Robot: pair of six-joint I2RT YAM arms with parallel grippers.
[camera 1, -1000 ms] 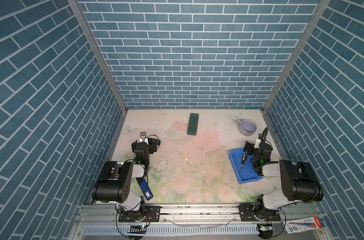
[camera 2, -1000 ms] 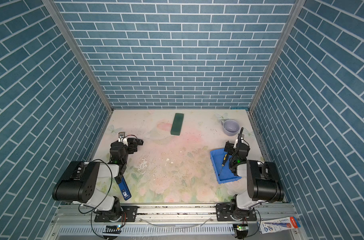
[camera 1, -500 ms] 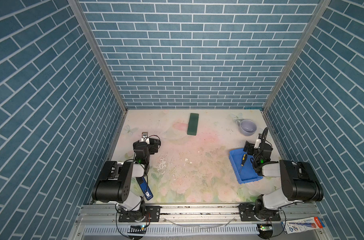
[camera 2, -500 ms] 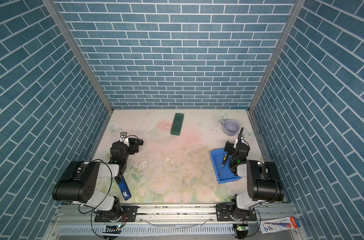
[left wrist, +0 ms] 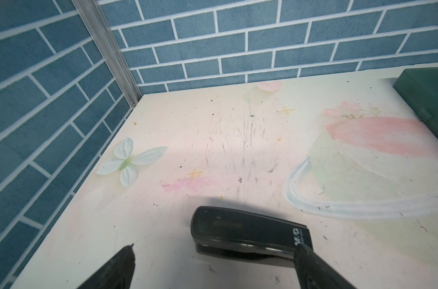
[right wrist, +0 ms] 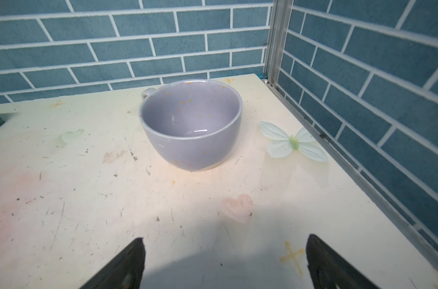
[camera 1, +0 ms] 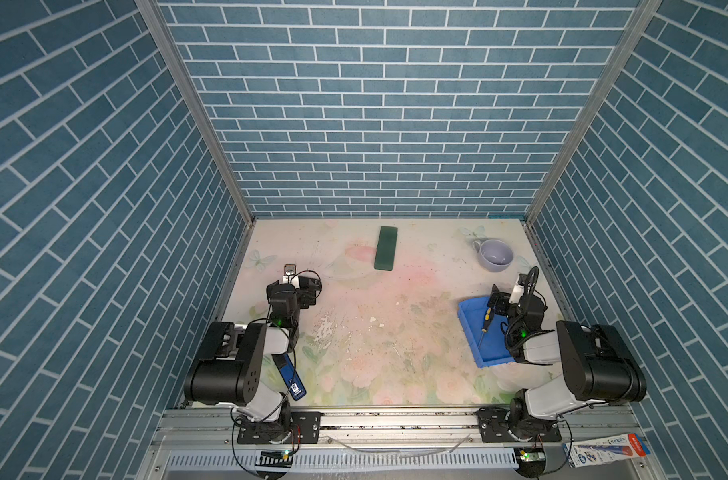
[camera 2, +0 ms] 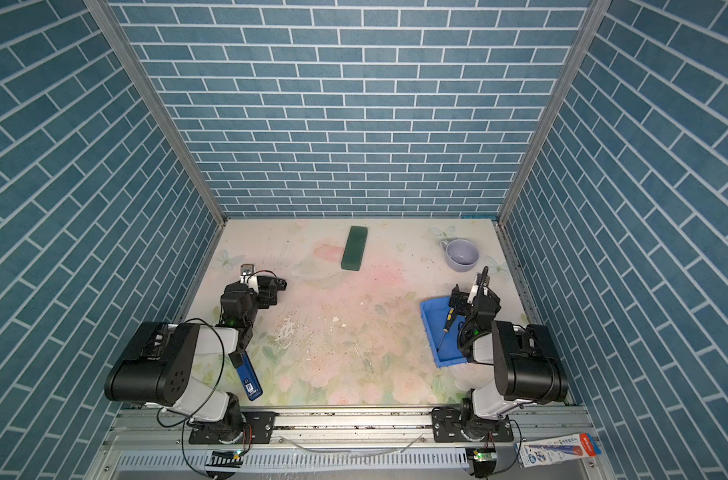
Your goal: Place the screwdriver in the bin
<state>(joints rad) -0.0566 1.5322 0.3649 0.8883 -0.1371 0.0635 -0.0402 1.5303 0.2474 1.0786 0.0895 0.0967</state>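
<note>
while both top views take in the whole table (camera 1: 395, 365), they alone show the blue bin (camera 1: 495, 353) at its near right, partly under the right arm. the green block (camera 1: 386, 248) lies far back, and each wrist view catches only a corner of it. the lavender mug (right wrist: 190, 130) stands in the right wrist view, where the right gripper (right wrist: 225, 240) gapes wide, holding nothing. the left gripper (left wrist: 215, 250) is likewise spread and empty, with the black stapler (left wrist: 248, 232) just ahead. the screwdriver (camera 1: 486, 322) lies inside the bin, seen only from above.
</note>
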